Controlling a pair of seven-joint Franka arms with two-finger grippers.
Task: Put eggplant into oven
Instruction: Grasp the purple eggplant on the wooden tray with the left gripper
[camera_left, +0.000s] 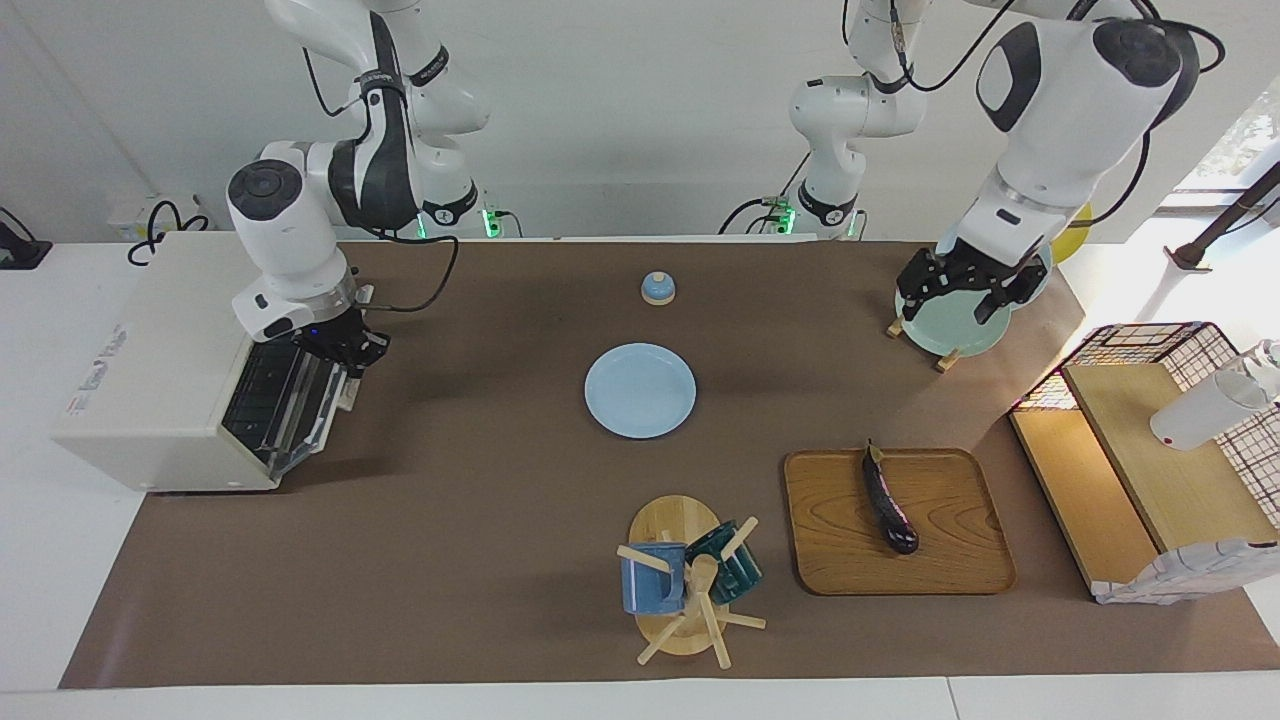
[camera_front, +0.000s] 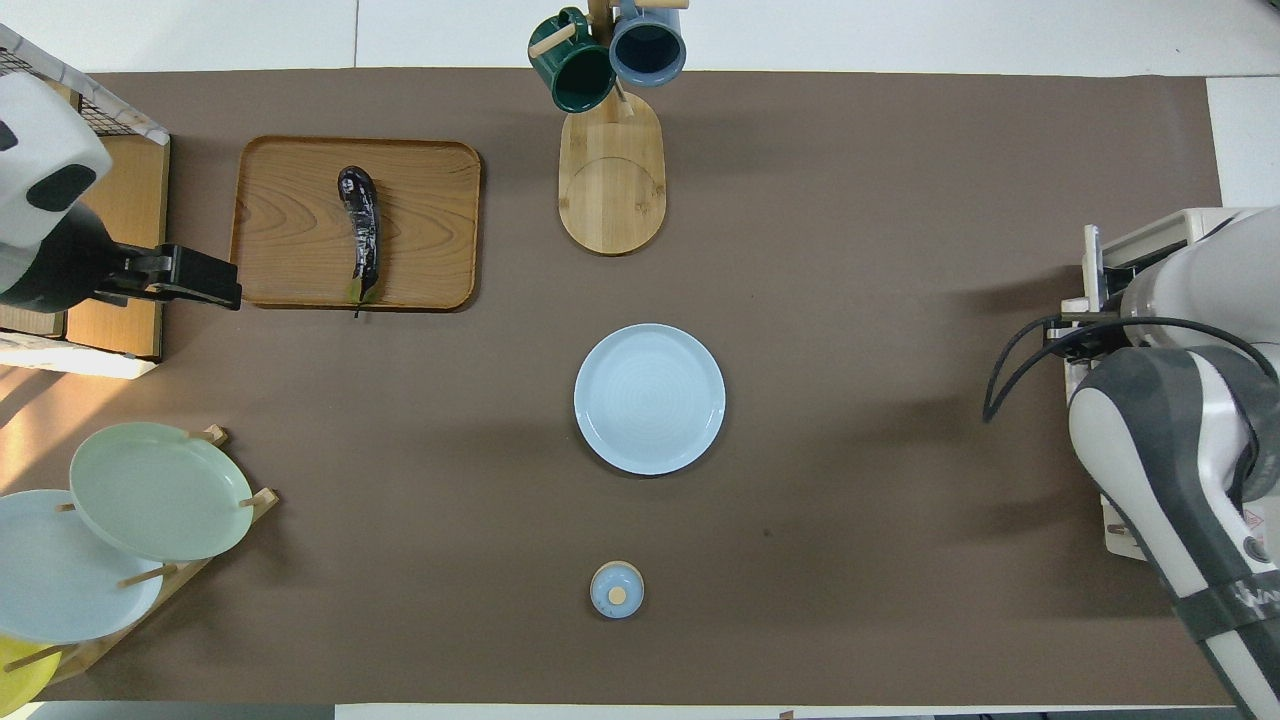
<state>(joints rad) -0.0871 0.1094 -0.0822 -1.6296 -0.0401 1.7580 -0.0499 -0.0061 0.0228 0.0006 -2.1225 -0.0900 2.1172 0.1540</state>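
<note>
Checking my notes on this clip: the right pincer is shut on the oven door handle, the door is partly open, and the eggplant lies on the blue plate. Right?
One error: the eggplant lies on the wooden tray, not the blue plate, as the facing view shows. The right pincer is shut on the door handle of the partly open oven.

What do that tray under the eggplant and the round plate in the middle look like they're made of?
The tray looks like wood with a smooth finish: brown grain lines show. The plate looks like glazed ceramic, pale blue and faintly ringed, though it might be plastic.
</note>
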